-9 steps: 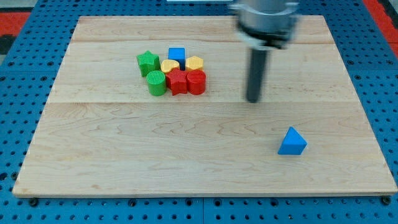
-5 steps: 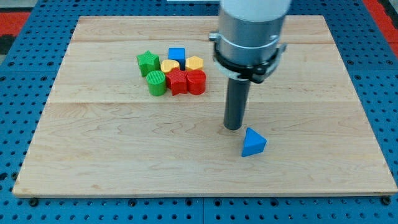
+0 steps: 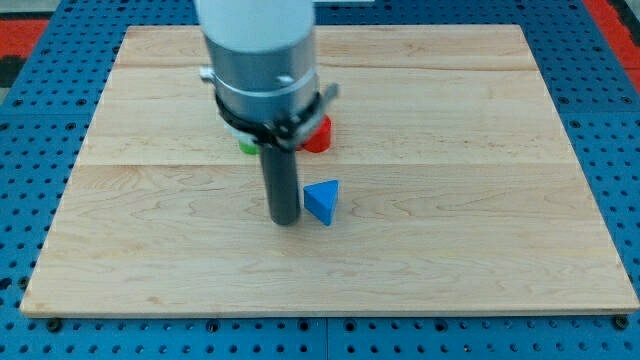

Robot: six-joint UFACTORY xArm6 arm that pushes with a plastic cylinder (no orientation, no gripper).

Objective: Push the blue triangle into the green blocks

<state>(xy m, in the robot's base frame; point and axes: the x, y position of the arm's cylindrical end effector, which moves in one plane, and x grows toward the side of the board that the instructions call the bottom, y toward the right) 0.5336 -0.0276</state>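
Broadly, a pale wooden worktop (image 3: 480, 280) across nearly the whole view, resting on a blue pegboard (image 3: 30, 200). Above it, filling the top centre, the arm's grey housing (image 3: 258, 60), hiding most of the block cluster behind it. From that cluster, only scraps showing: a red block (image 3: 319, 136) at the housing's right edge and a sliver of green block (image 3: 246, 148) at its left edge, shapes not readable. Cannot tell how many green blocks are there, nor exactly where.

Down from the housing, the dark rod (image 3: 282, 180), ending at my tip (image 3: 285, 222) on the wood, near the middle of the board. No jaws on this arm, so nothing to spread, press or pinch; just the rod's end for pushing.

Smallest, and the point of it all: the blue triangle (image 3: 323, 201), just beside my tip on the view's right and slightly toward the top, touching or nearly so. Well apart from the green sliver, which lies up and to the view's left of it.

Probably the wrong side for the push: tip standing left of the triangle, roughly on the green side. Likely calls for rounding to the triangle's lower right, then driving up-left toward the green. Risk of nudging the red block on the way.
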